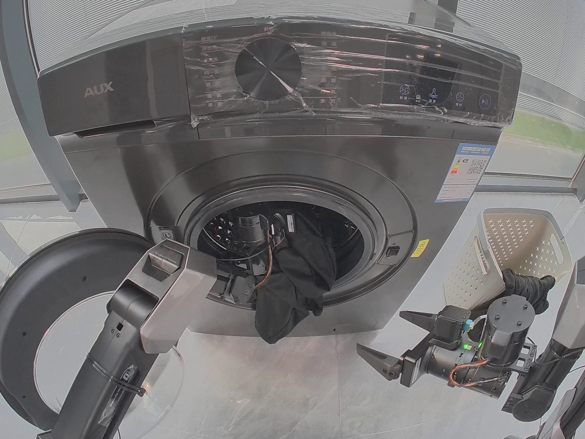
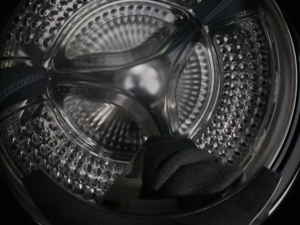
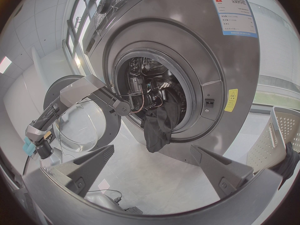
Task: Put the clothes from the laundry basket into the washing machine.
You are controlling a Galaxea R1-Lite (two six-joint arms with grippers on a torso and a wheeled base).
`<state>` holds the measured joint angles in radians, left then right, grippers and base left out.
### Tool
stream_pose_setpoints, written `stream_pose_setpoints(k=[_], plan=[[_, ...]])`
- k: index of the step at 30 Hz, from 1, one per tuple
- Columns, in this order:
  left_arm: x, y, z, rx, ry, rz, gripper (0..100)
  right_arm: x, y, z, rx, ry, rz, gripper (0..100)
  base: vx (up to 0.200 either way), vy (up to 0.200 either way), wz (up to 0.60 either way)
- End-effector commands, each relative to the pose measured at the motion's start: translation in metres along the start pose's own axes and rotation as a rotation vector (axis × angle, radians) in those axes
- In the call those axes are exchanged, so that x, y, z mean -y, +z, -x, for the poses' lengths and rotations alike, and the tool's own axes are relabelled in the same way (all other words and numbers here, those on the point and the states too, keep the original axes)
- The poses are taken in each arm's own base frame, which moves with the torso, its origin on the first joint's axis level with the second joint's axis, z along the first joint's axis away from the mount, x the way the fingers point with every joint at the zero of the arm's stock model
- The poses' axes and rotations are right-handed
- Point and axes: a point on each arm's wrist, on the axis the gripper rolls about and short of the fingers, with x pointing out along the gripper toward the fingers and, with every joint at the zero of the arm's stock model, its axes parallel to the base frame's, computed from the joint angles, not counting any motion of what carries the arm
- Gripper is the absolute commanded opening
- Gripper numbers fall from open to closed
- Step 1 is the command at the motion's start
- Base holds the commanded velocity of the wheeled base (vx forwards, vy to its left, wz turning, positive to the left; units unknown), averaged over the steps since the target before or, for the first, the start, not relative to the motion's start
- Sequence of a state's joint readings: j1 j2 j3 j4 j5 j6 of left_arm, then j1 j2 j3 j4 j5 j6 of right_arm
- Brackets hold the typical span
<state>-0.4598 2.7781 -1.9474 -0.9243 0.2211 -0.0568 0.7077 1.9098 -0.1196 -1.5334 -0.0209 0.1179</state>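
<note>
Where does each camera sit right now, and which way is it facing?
Head view: on the head, looking down at the washing machine; left arm extends into its opening, right gripper open near the laundry basket.
Left wrist view: inside the opening, facing the back of the drum.
Right wrist view: low by the basket, facing the machine; own fingers frame it, left arm beyond.
Shared: head and right wrist views both show the black garment over the door rim.

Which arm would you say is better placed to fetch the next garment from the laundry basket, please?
Right, most likely. The right gripper is open and empty close to the laundry basket, where a dark garment hangs over the rim. The left arm is reaching deep inside the washing machine drum.
</note>
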Motion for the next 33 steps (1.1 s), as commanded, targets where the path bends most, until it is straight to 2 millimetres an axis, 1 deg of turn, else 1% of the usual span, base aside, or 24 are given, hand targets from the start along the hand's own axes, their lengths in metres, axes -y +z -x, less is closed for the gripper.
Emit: stream_pose_setpoints(k=[1,3,5,7,8,9,11,13,15,17,20,26,30,31,33], plan=[[0.006,0.005,0.011,-0.049,-0.011,0.007,100,0.0,0.0,0.0,-0.001,-0.001,-0.001,100,0.0,0.0,0.0],[0.014,0.009,0.02,-0.076,-0.027,0.037,100,0.0,0.0,0.0,-0.001,-0.001,-0.001,100,0.0,0.0,0.0],[0.017,0.015,0.027,-0.103,-0.033,0.048,100,0.0,0.0,0.0,-0.001,0.0,-0.001,100,0.0,0.0,0.0],[0.023,0.022,0.048,-0.187,-0.062,0.044,100,0.0,-0.001,0.0,-0.003,0.002,0.0,100,0.0,0.0,0.0],[0.024,0.024,0.051,-0.194,-0.068,0.043,100,0.0,-0.001,0.0,-0.003,0.002,0.0,100,0.0,0.0,0.0],[0.027,0.024,0.065,-0.249,-0.102,0.034,100,0.0,-0.001,0.0,-0.003,0.002,0.0,100,0.0,0.0,0.0],[0.032,0.022,0.081,-0.305,-0.145,0.027,100,0.0,-0.001,0.0,-0.003,0.002,0.0,100,0.0,0.0,0.0],[0.032,0.016,0.095,-0.357,-0.171,0.015,100,0.0,-0.001,0.0,-0.004,0.003,0.0,100,0.0,0.0,0.0],[0.032,0.008,0.104,-0.4,-0.191,0.002,100,0.0,-0.001,0.001,-0.006,0.003,0.0,100,0.0,0.0,0.0],[0.031,-0.001,0.108,-0.426,-0.191,-0.01,100,0.0,-0.001,0.001,-0.006,0.003,0.0,100,0.0,0.0,0.0],[0.029,-0.012,0.109,-0.452,-0.189,-0.018,100,0.0,-0.001,0.001,-0.006,0.003,0.0,100,0.0,0.0,0.0],[0.025,-0.044,0.109,-0.506,-0.176,-0.031,100,0.0,-0.001,0.001,-0.007,0.003,0.0,100,0.0,0.0,0.0],[0.024,-0.054,0.104,-0.494,-0.173,-0.027,100,-0.001,-0.002,0.001,-0.008,0.007,0.001,100,0.0,0.0,0.0],[0.024,-0.055,0.102,-0.489,-0.171,-0.026,0,-0.002,-0.002,0.001,-0.008,0.008,0.002,100,0.0,0.0,0.0],[0.024,-0.054,0.101,-0.485,-0.171,-0.025,0,-0.002,-0.002,0.001,-0.008,0.01,0.002,100,0.0,0.0,0.0]])
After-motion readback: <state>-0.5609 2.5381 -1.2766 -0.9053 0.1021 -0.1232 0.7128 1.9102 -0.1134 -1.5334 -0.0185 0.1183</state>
